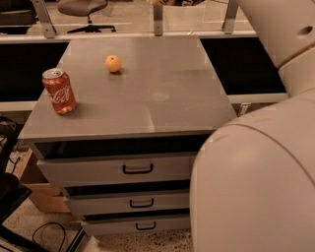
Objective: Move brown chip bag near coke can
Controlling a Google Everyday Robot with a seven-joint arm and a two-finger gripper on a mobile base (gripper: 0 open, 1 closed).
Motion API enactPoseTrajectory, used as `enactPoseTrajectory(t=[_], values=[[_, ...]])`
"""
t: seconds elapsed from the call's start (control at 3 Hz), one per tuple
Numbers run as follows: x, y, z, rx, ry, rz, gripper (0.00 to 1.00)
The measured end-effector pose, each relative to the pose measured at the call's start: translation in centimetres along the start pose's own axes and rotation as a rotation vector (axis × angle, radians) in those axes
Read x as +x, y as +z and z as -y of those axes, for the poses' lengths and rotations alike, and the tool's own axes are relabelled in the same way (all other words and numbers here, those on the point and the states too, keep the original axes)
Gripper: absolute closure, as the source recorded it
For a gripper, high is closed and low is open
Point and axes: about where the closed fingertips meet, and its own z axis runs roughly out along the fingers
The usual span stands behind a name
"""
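Note:
The coke can (59,91) is red with white script and a silver top. It stands upright near the left edge of the grey cabinet top (167,106). Only a thin brown and tan sliver of the brown chip bag (178,2) shows at the top edge, above the far side of the cabinet. The gripper is above the top edge of the camera view and out of sight. My white arm (266,162) fills the right side and reaches up towards the top right.
A small orange fruit (112,63) lies on the cabinet top behind and to the right of the can. The cabinet front has three drawers (138,169). A metal rail (157,19) runs behind it, with an office chair (81,7) beyond. A cardboard box (42,194) sits on the floor at left.

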Motion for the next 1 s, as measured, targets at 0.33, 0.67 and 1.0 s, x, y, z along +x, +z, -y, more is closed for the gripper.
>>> enactPoseTrajectory(t=[0.33,0.67,1.0], values=[[0.5,-2.7,-1.1,-0.022,0.011,-0.028,1.0],[0.9,-5.0,-2.6,-0.042,0.014,-0.06,1.0],[1.1,-7.2,-4.4,-0.063,0.015,-0.076,1.0]])
